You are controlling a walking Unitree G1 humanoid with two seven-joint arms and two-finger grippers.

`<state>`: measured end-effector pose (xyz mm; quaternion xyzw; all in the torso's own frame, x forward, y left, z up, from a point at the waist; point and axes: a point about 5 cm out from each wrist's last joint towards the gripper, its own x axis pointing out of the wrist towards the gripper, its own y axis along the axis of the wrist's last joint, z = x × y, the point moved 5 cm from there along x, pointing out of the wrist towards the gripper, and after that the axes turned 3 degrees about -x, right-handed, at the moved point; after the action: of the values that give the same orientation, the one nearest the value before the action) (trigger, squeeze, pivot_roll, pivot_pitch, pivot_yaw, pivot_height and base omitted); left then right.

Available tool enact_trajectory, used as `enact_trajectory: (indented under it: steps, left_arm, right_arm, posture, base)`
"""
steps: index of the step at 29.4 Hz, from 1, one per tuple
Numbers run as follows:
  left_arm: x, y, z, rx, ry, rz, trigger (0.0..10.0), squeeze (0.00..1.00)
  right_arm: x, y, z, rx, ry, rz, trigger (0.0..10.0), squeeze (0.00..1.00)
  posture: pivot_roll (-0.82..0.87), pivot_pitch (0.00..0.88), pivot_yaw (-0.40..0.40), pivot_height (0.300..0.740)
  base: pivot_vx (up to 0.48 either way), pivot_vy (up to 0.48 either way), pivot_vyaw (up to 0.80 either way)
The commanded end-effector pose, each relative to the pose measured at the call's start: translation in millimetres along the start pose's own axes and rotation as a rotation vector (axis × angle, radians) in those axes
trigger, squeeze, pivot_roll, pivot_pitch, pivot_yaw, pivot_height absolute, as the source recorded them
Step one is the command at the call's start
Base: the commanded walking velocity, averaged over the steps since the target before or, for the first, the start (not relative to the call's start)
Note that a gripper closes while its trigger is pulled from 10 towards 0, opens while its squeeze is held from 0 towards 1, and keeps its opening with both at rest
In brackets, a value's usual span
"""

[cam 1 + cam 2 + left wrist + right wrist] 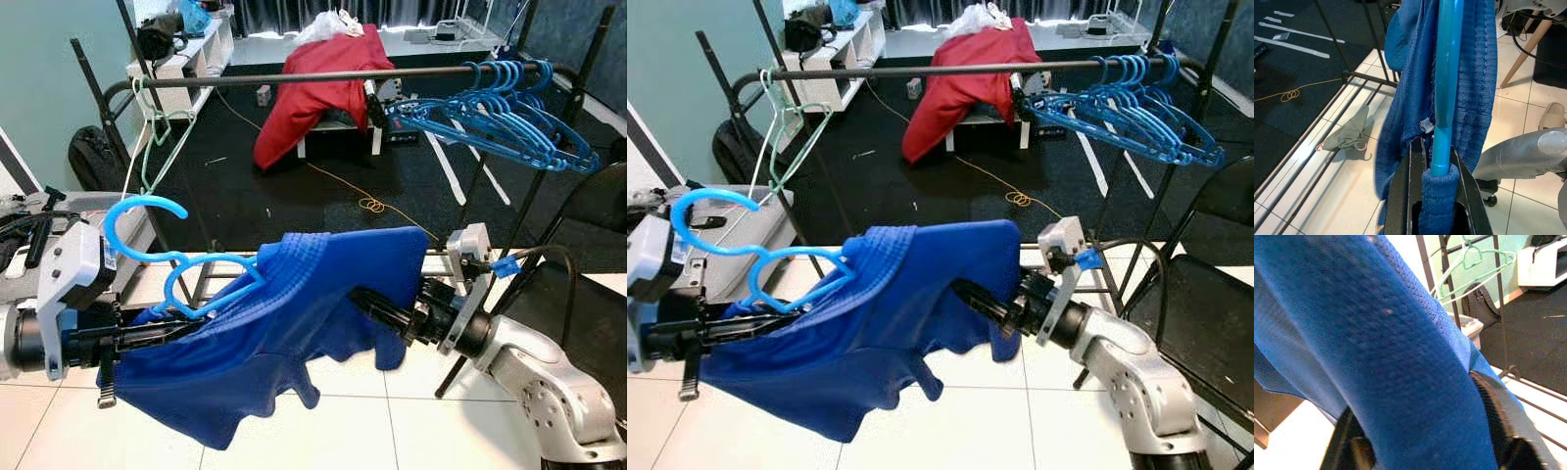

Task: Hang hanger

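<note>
- Your left gripper point(1436, 171) has its two black fingers point(1410, 196) closed on the bright blue plastic hanger point(181, 269) and the cloth wrapped round it, low on your left side
- That hanger carries a royal blue knitted shirt point(294, 323); its hook curls up free above the gripper, well below the rail
- Your right gripper point(377, 308) reaches in from the right and its fingers are in among the shirt's folds, with the cloth between them; you cannot tell how they stand
- The shirt hangs between both grippers, sagging toward the white tiled floor point(372, 431)
- Beyond it stands the black metal clothes rail point(323, 75), running across your view
- A pale green wire hanger point(157, 127) hangs at the rail's left end
- A bunch of empty blue plastic hangers point(509, 117) crowds the rail's right end
- A red garment point(323, 88) is draped over furniture behind the rail
</note>
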<state>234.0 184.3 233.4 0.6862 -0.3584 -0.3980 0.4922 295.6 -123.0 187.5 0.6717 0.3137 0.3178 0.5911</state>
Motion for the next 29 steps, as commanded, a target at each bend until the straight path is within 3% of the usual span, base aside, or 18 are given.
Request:
enact_trajectory:
  steps: [1,5,6,8,9,11,13,16,29]
  left_arm:
    - [-4.1,6,-0.9,0.036,-0.008,-0.018,10.0,0.0]
    - [-4.9,4,-2.7,0.041,-0.002,-0.034,10.0,0.0]
    - [-7.2,-6,-6.4,0.044,0.018,-0.08,10.0,0.0]
    - [-7.2,-6,-6.4,0.044,0.018,-0.08,10.0,0.0]
    - [-12.7,-20,-11.6,0.04,0.049,-0.151,10.0,0.0]
    - [-12.7,-20,-11.6,0.04,0.049,-0.151,10.0,0.0]
    - [-28.2,-44,-24.8,0.02,0.144,-0.253,10.0,0.0]
    - [-39.0,-56,-35.0,0.004,0.226,-0.293,10.0,0.0]
    - [-52.6,-66,-45.1,-0.037,0.327,-0.273,10.0,0.0]
  right_arm:
    - [-0.5,6,1.2,-0.005,-0.011,0.023,0.0,0.0]
    - [-0.9,10,6.2,-0.008,-0.039,0.046,0.0,0.0]
    - [-1.9,14,16.6,-0.02,-0.1,0.067,0.0,0.0]
    - [-1.9,14,16.6,-0.02,-0.1,0.067,0.0,0.0]
    - [-4.5,19,30.4,-0.033,-0.181,0.092,0.0,0.0]
    - [-4.5,19,30.4,-0.033,-0.181,0.092,0.0,0.0]
    - [-16.2,29,63.8,-0.058,-0.379,0.13,0.0,0.0]
    - [-29.1,33,86.8,-0.081,-0.516,0.123,0.0,0.0]
    - [-47.9,29,108.7,-0.093,-0.661,0.082,0.0,0.0]
  posture:
    - [-0.06,0.0,0.062,0.731]
    - [-0.06,0.0,0.063,0.731]
    - [-0.06,0.0,0.065,0.731]
    - [-0.06,0.0,0.065,0.731]
    - [-0.06,0.0,0.066,0.731]
    - [-0.06,0.0,0.066,0.731]
    - [-0.06,0.0,0.065,0.731]
    - [-0.06,0.0,0.065,0.731]
    - [-0.06,0.0,0.066,0.731]
  base:
    - [0.0,0.0,0.0]
    - [0.0,0.0,0.0]
    - [0.0,0.0,0.0]
    - [0.0,0.0,0.0]
    - [0.0,0.0,0.0]
    - [0.0,0.0,0.0]
    - [0.0,0.0,0.0]
    - [0.0,0.0,0.0]
    - [0.0,0.0,0.0]
